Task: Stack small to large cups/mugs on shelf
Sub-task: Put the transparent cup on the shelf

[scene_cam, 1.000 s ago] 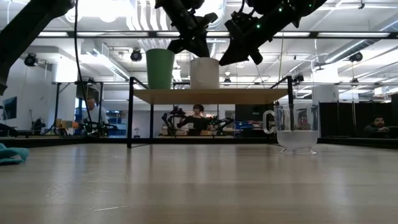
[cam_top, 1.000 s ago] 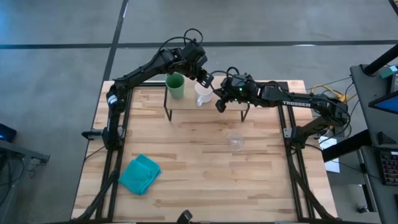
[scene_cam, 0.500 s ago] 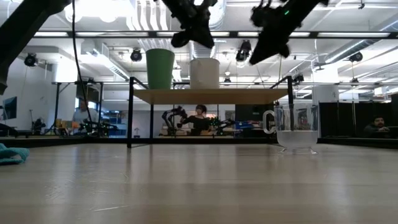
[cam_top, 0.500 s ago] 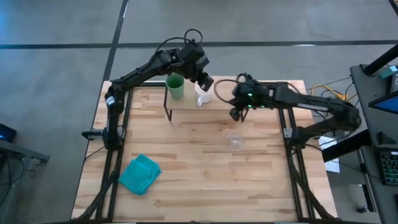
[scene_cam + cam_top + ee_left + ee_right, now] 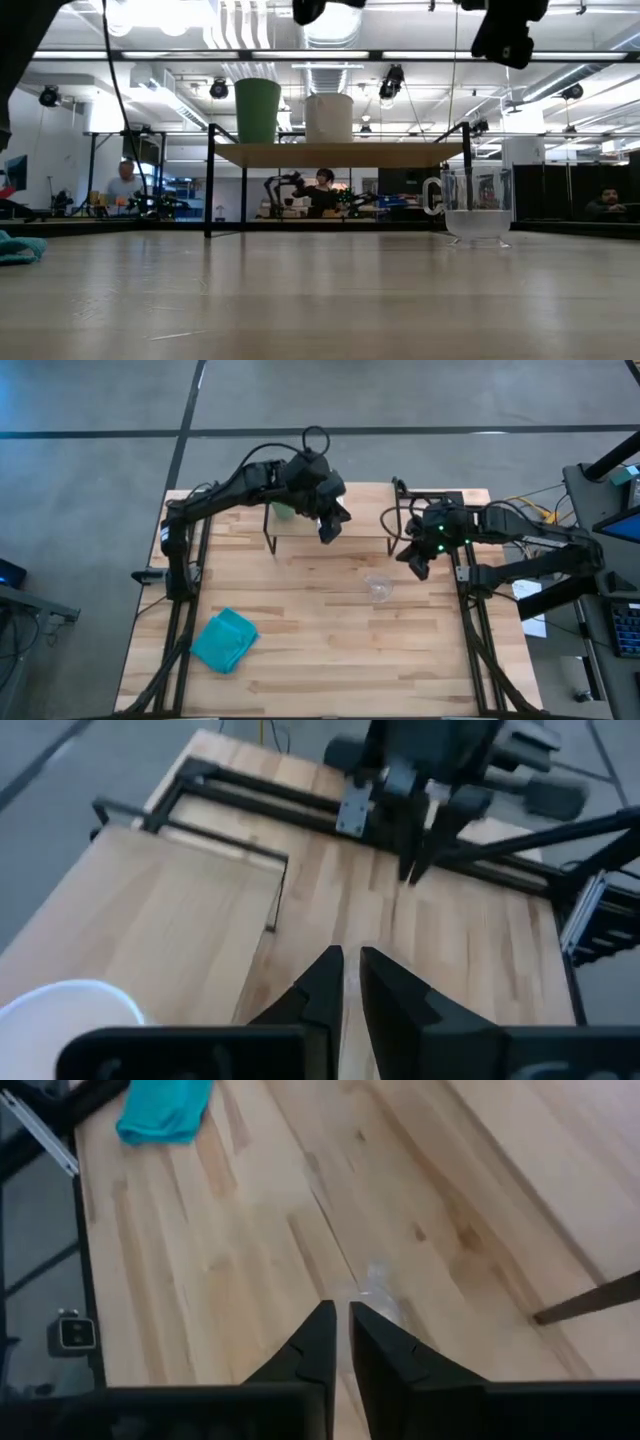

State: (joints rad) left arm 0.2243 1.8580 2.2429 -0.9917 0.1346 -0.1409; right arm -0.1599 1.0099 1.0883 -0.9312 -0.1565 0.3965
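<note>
Wood bench [image 5: 300, 650] | green cup [image 5: 258, 110] + white mug [image 5: 329, 117] on shelf [image 5: 340, 153] at 12 | clear glass [image 5: 379, 588] on bench, 5 o'clock of shelf | right claw [image 5: 340, 1342] nearly shut, empty, above glass: you open wide, drop straight, grip low | left claw [image 5: 345, 982] near-shut, empty.

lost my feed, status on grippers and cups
Left gripper shut, empty, above shelf. Right gripper shut, near clear glass on table. Green cup, white mug shelved.
</note>
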